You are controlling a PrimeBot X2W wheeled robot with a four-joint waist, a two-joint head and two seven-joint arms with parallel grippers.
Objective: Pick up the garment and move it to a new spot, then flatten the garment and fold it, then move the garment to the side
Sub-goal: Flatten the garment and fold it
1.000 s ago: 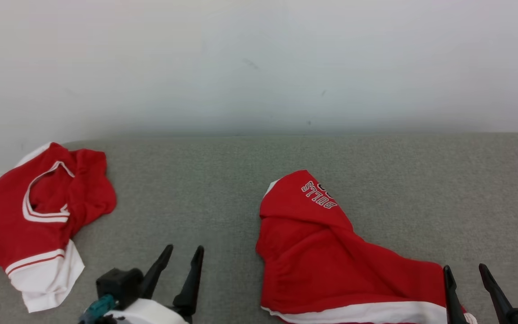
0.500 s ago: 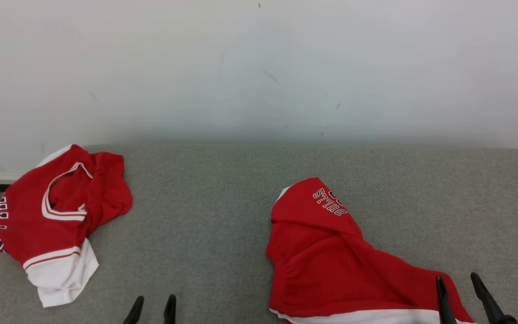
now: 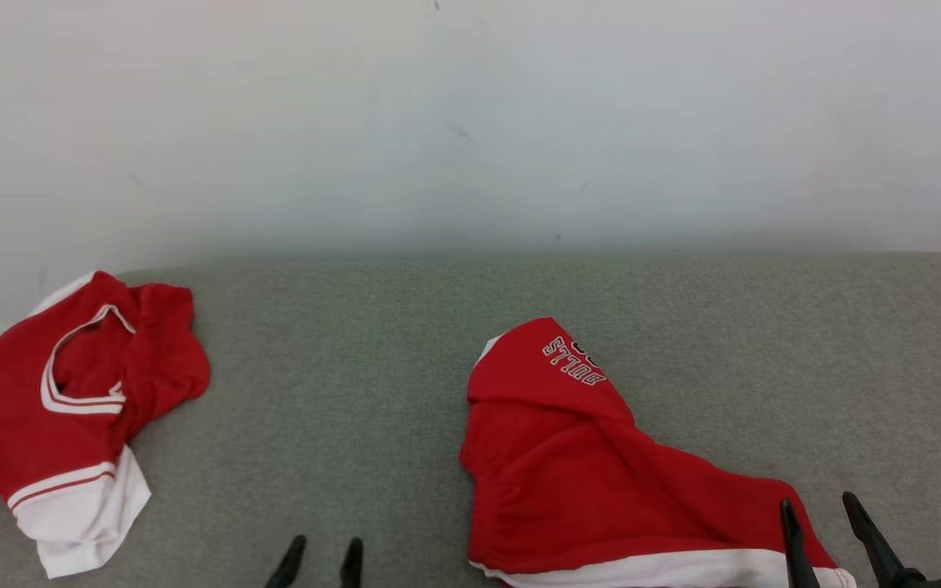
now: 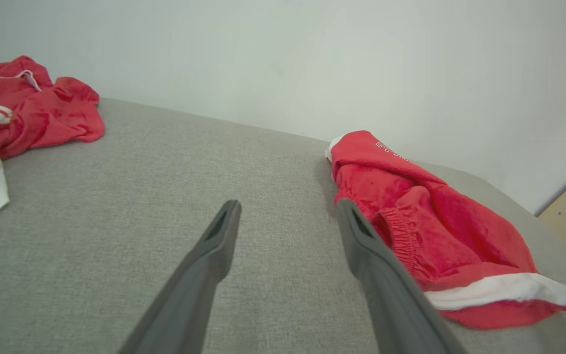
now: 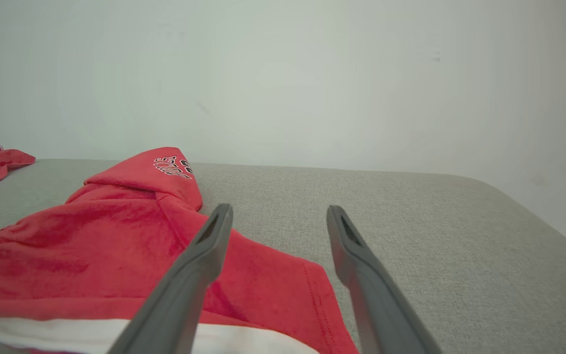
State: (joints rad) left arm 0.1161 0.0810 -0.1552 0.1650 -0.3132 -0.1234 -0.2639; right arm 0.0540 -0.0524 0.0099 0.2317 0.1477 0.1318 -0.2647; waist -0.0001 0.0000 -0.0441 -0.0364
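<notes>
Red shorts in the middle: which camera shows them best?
The left wrist view: the red shorts lie nearly whole in frame, waistband to white hem. The head view crops their near edge; the right wrist view sees them close, cropped, partly behind a finger.

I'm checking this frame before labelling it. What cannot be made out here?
1. The left garment: lettering cut off by the head view's left edge.
2. The right garment: near hem cut off by the head view's bottom edge; its own folds hide its shape.
3. The left gripper and right gripper: bodies cut off by the same edge.
4. Whether the right gripper touches the right garment: its finger hides this in the right wrist view.
</notes>
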